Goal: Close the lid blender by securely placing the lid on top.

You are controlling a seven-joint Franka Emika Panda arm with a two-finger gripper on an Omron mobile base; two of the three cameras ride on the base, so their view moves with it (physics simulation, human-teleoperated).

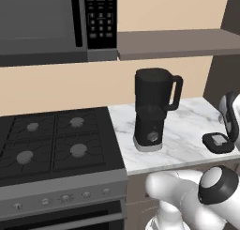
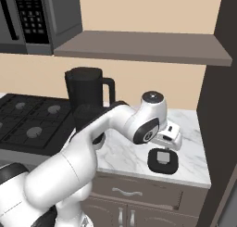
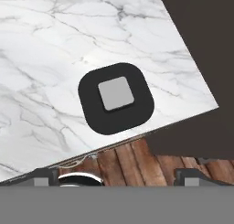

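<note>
Hovering above the lid, the jaws stand spread and empty, lined up for a grab; the blender waits open-topped on the bench.

The blender stands upright on the marble counter, near its left edge beside the stove side. It is a tall black jar on a narrower black base with a grey bottom rim and a round front knob; its looped handle points right, and the jar's top is open. The lid lies flat on the counter well to the right, near the front right corner. It is a black rounded-square cap with a grey square centre.
</note>
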